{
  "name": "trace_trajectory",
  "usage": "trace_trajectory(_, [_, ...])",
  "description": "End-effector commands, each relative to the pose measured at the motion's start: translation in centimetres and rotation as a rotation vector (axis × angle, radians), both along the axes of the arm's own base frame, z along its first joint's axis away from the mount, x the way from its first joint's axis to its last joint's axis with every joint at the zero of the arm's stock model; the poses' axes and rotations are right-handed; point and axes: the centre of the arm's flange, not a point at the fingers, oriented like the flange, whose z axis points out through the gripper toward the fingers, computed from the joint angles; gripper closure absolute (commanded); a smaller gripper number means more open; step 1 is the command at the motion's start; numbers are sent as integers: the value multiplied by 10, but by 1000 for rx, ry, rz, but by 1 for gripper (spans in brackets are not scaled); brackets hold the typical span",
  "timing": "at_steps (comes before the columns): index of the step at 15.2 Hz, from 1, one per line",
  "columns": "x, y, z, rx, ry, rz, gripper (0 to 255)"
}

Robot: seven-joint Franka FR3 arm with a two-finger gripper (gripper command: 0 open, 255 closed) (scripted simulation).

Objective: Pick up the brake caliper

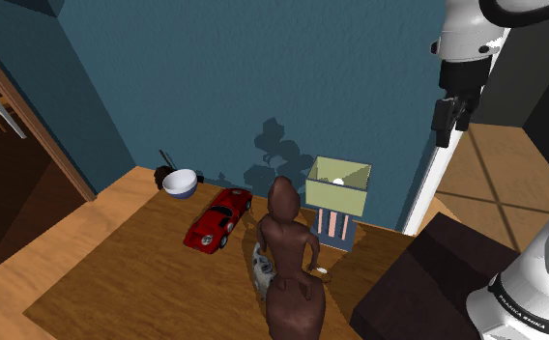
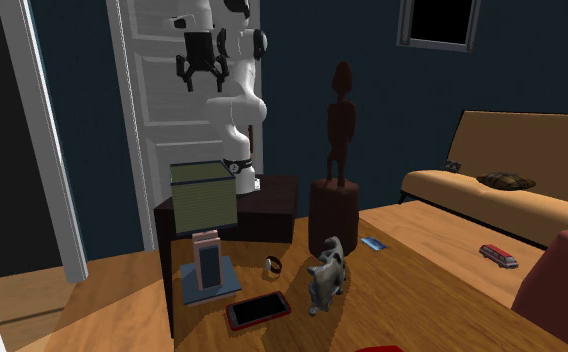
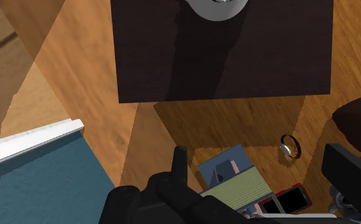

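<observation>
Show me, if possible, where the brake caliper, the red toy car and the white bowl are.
brake caliper (image 1: 261, 270): shoulder view, middle of its grey body.
red toy car (image 1: 221, 218): shoulder view, its roof.
white bowl (image 1: 180, 181): shoulder view, its pale inside.

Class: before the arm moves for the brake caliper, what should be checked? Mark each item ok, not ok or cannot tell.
1. End effector open: ok.
2. End effector empty: ok.
3. Grey brake caliper found on the wooden surface: ok.
4. End effector over the caliper: not ok, it hangs high near the stand.
5. Free approach: likely not ok, the brown statue stands close beside the caliper.
6. Best grasp faces: cannot tell.
</observation>
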Motion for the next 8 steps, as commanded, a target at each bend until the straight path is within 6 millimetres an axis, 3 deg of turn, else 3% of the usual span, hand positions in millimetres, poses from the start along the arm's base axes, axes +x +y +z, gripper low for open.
trace_trajectory(1, [0, 0, 0, 0, 0, 0, 0])
trace_trajectory(8, [37, 62, -58, -2, -4, -16, 0])
